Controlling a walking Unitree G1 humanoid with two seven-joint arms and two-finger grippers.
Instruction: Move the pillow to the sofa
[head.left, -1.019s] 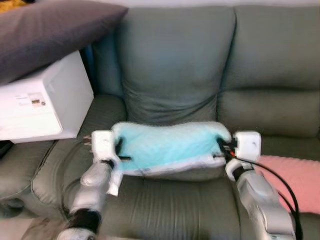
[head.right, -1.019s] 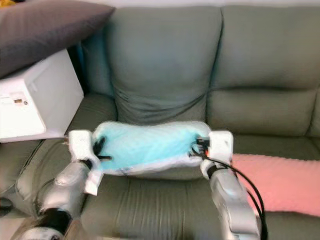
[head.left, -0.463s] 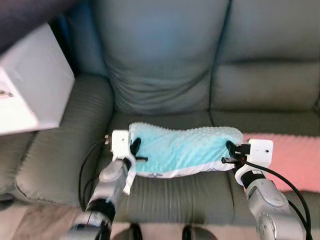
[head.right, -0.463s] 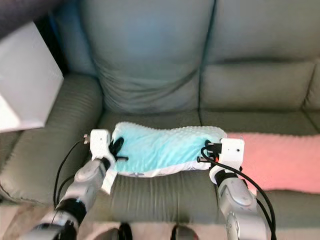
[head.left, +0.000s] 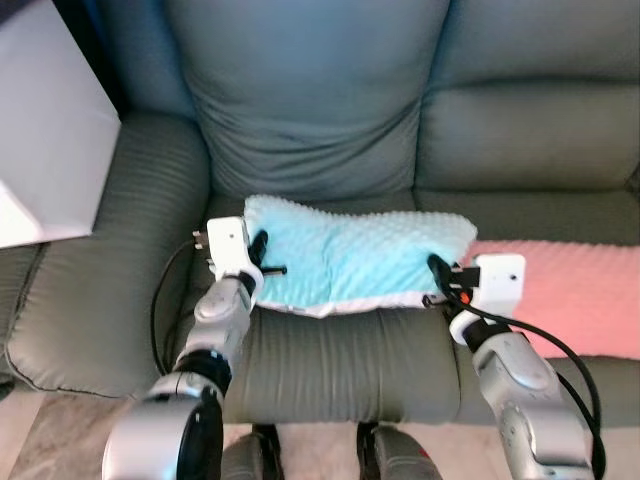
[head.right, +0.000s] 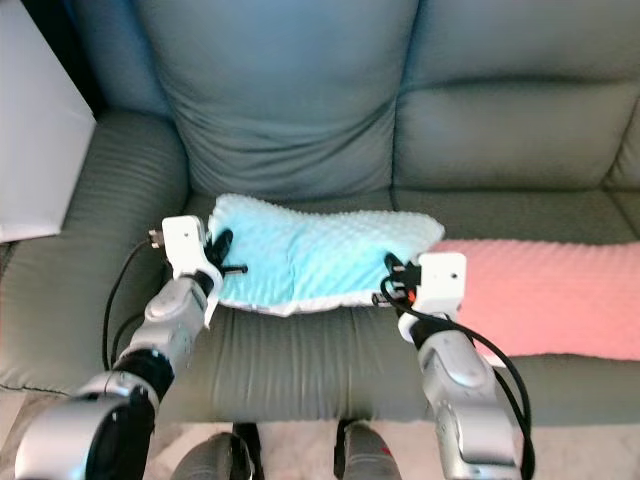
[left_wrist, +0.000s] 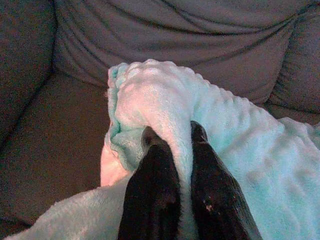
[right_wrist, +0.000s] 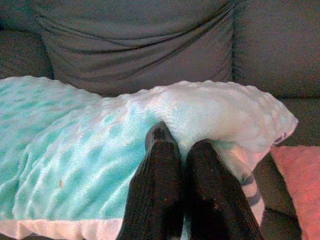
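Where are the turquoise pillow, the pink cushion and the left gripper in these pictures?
turquoise pillow (head.left: 350, 255), left eye view, middle of its top face.
pink cushion (head.left: 575, 295), left eye view, middle of its visible surface on the seat.
left gripper (left_wrist: 175, 145), left wrist view, between the two fingertips pinching the pillow.

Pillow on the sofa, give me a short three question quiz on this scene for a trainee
1. True or false: the turquoise pillow lies on the seat of the grey sofa.
2. What does each gripper hold? A) nothing B) an end of the pillow C) the pink blanket
3. What lies on the seat to the robot's right of the pillow?

Key
1. True.
2. B. The left gripper and the right gripper are each shut on a fold of fabric at one end.
3. The pink blanket.
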